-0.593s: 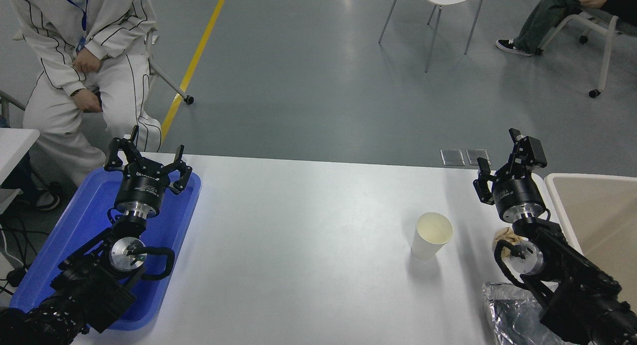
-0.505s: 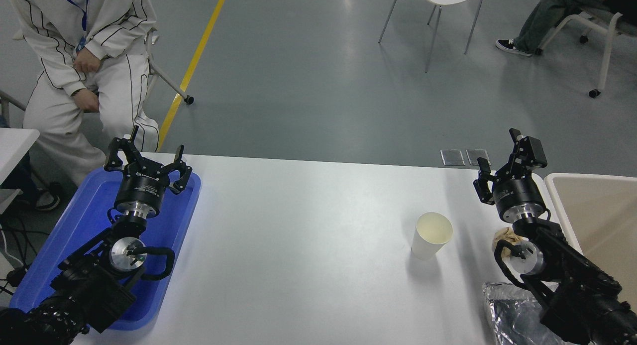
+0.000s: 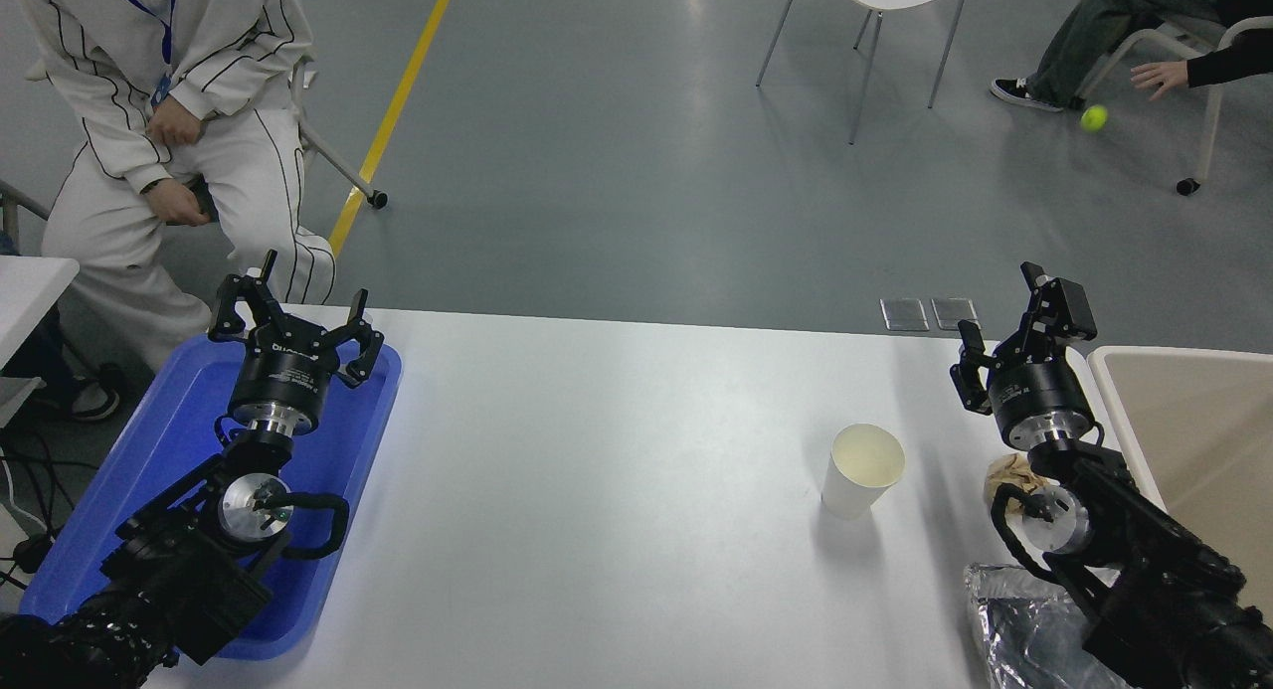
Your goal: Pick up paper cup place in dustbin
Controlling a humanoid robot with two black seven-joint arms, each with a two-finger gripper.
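The white paper cup (image 3: 860, 469) stands upright on the white table, right of the middle, its cream inside showing. The beige dustbin (image 3: 1183, 411) sits at the table's right edge, partly cut off by the picture. My right gripper (image 3: 1014, 321) is open and empty, near the table's far edge between the cup and the dustbin, above and right of the cup. My left gripper (image 3: 293, 316) is open and empty, parked over the blue tray at the lower left.
A blue shallow tray (image 3: 139, 470) lies at the left. A crumpled brown paper ball (image 3: 1004, 470) lies by my right arm, and a silver foil bag (image 3: 1024, 624) at the lower right. A person sits at the far left; another person and a green ball (image 3: 1094, 118) are at the far right.
My right gripper has shifted very slightly to the right. The cup has not moved. Beyond the table a person's hand has let a green ball drop.
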